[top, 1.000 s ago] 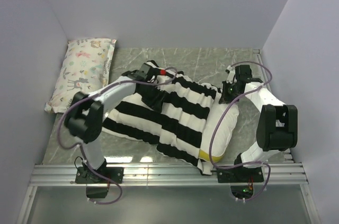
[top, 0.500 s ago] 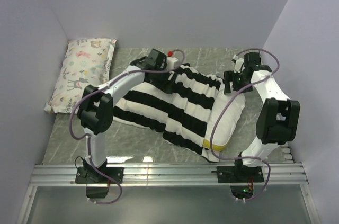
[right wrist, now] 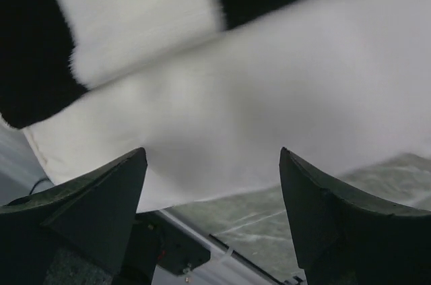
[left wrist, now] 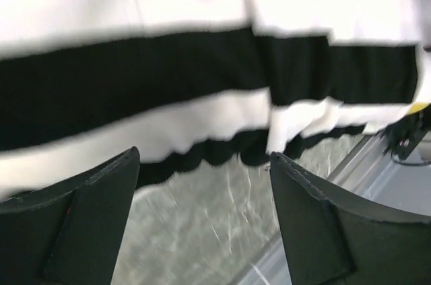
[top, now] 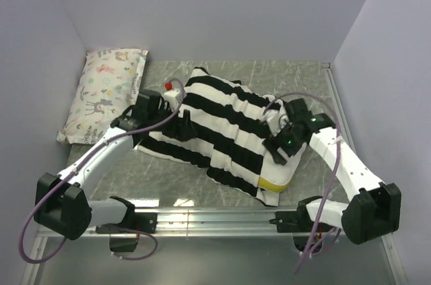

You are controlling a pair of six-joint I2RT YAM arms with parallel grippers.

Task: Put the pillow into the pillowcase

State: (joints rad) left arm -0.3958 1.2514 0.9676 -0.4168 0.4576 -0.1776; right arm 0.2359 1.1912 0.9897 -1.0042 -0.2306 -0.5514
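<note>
The black-and-white striped pillowcase (top: 215, 123) lies across the middle of the table. The cream-white pillow (top: 291, 170) is mostly inside it, and its yellow-banded end sticks out at the near right. My left gripper (top: 172, 122) hovers at the case's left part. In the left wrist view that gripper (left wrist: 204, 157) is open over the striped pillowcase (left wrist: 168, 76), near its lower edge, with nothing between the fingers. My right gripper (top: 279, 147) is over the exposed pillow end. The right wrist view shows this gripper (right wrist: 212, 153) open above the white pillow (right wrist: 283, 89), beside the pillowcase (right wrist: 135, 22).
A smaller pastel animal-print pillow (top: 108, 93) lies against the back left wall. An aluminium rail (top: 215, 221) runs along the near edge by the arm bases. Purple walls close in the left, back and right. Marble table (top: 168, 177) shows in front of the pillowcase.
Both arms have risen. The right gripper has opened and moved over the pillow's exposed end. The left gripper opened wider.
</note>
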